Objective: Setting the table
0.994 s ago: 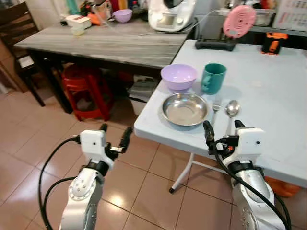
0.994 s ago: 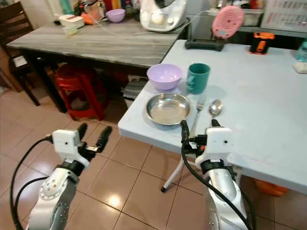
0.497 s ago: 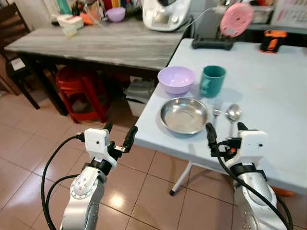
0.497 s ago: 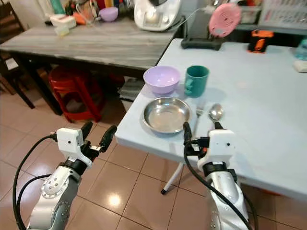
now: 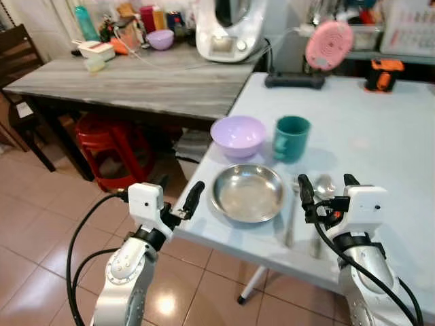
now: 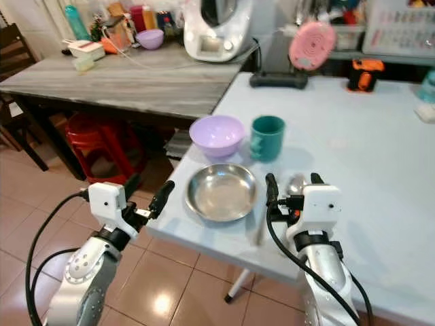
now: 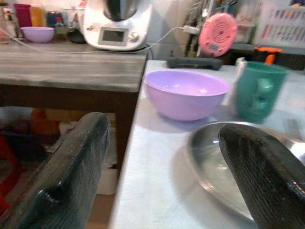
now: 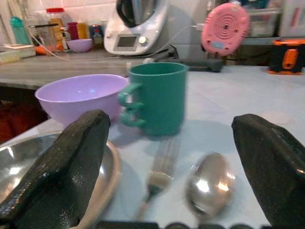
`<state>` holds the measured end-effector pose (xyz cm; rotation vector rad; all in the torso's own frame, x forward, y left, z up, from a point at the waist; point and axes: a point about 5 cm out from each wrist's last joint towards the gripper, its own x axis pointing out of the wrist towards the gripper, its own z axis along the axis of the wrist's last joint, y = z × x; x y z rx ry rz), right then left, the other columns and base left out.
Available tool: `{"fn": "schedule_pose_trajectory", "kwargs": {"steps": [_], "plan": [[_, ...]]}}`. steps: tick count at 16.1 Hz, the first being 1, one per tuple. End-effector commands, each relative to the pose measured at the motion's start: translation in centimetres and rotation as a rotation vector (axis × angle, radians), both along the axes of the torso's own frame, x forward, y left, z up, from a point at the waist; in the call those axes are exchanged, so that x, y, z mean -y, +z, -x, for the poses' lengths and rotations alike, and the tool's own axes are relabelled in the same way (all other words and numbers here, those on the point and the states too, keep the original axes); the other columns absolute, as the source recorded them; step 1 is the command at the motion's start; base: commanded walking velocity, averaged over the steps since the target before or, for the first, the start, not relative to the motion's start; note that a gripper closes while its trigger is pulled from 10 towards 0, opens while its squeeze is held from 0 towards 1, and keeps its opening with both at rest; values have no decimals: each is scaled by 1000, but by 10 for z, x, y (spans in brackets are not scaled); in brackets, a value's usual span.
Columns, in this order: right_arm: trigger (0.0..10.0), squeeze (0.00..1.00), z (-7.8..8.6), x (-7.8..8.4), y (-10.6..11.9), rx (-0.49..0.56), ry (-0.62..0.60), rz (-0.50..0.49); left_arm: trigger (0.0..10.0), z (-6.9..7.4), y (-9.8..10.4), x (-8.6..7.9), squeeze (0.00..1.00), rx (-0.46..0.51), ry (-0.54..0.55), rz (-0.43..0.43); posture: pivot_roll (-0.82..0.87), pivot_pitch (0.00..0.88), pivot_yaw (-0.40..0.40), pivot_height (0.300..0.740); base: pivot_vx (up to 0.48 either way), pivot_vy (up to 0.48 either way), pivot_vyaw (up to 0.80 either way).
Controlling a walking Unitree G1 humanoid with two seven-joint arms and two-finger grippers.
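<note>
— Steel plate [image 5: 249, 192], seen from the right gripper [image 5: 325, 189]?
— Just beside it, toward the robot's left. Fingers spread wide, nothing held, raised low over the near part of the pale blue table [image 5: 380, 129], above the fork [image 8: 159, 176] and spoon [image 8: 208, 183].
— And the left gripper [image 5: 177, 192]?
— Also spread wide and holding nothing — hanging at the table's near corner, one fingertip [image 5: 196, 191] close to the plate's rim, the other off the edge over the tiled floor [image 5: 41, 224].
— Farther out?
— Fork and spoon lying side by side, just right of the plate, spoon outermost. Beyond the plate, lilac bowl [image 5: 238, 134] and green mug [image 5: 291, 138], side by side and upright, mug's handle toward the bowl.
— Beyond those?
— Pink round device [image 5: 329, 45] on a black base at the table's far edge, orange and black tool [image 5: 380, 73] near it. Off to the left, a grey wood-grain table [image 5: 136, 75] with a white kitchen machine [image 5: 223, 30], a small purple bowl [image 5: 161, 39] and bottles; red stools [image 5: 109, 146] underneath.
</note>
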<state>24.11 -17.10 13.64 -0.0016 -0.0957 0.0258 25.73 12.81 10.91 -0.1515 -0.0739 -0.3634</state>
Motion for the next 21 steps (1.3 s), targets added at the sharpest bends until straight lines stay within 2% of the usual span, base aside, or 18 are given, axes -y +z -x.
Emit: {"fn": "schedule_pose_trajectory", "kwargs": {"steps": [1, 8, 12, 15, 17, 21], "plan": [[10000, 0, 1, -7, 3, 14, 29, -17, 10000, 2, -1, -7, 0, 6, 11, -34, -74, 54, 86, 740, 0, 0, 0], [10000, 0, 4, -17, -3, -51, 118, -79, 10000, 24, -14, -19, 0, -5, -113, -111, -74, 69, 79, 740, 0, 0, 0], [10000, 0, -6, -16, -4, -107, 134, -141, 10000, 36, -14, -20, 0, -9, -263, -138, -70, 79, 77, 740, 0, 0, 0], [10000, 0, -13, -20, -7, -162, 164, -140, 10000, 38, -13, -23, 0, -5, -301, -146, -66, 83, 81, 740, 0, 0, 0], [10000, 0, -17, -26, -10, -218, 174, -180, 10000, 38, -12, -24, 0, -4, -309, -151, -63, 83, 82, 740, 0, 0, 0], [10000, 0, -17, -28, -16, -272, 151, -199, 10000, 40, -12, -24, 0, -1, -316, -147, -61, 83, 82, 740, 0, 0, 0]]}}
